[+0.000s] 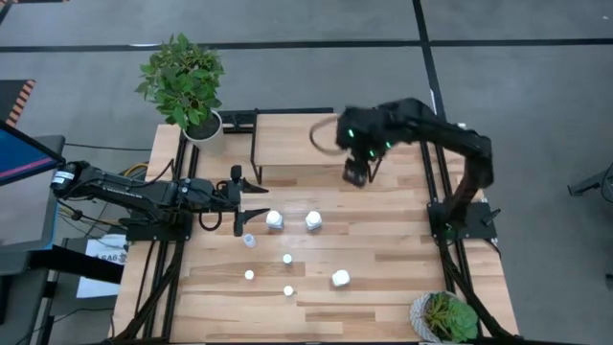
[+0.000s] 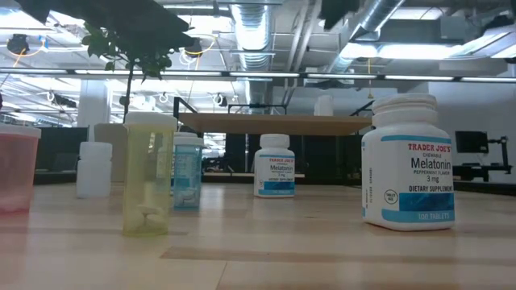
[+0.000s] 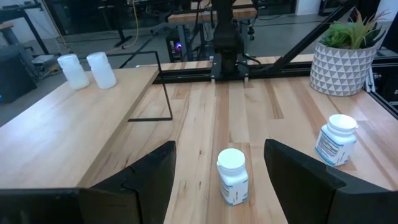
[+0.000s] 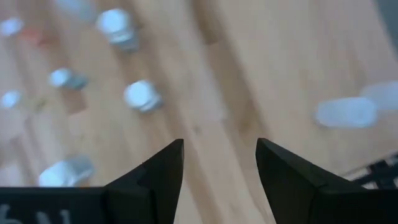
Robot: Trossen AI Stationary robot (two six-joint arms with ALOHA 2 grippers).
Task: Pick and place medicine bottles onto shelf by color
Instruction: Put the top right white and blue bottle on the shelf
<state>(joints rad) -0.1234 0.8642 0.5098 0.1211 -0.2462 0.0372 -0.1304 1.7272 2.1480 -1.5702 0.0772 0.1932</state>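
The shelf (image 1: pixel 297 144) stands at the table's far middle. Two small pale bottles (image 3: pixel 86 70) stand on its board. My right gripper (image 1: pixel 356 175) hangs open and empty above the shelf's near edge; its wrist view (image 4: pixel 219 146) is blurred. My left gripper (image 1: pixel 254 199) is open, high over the table left of a white labelled bottle (image 1: pixel 275 220). That bottle stands upright just ahead of the open fingers (image 3: pixel 232 175), untouched. A second white bottle (image 1: pixel 313 220) stands beside it, a pale blue one (image 1: pixel 249 240) nearer. Several more bottles (image 1: pixel 287 273) stand toward the near edge.
A potted plant (image 1: pixel 187 86) stands at the far left corner, another (image 1: pixel 445 316) at the near right corner. In the low view a yellow translucent bottle (image 2: pixel 149 173) and a large white labelled bottle (image 2: pixel 407 161) stand close to the camera.
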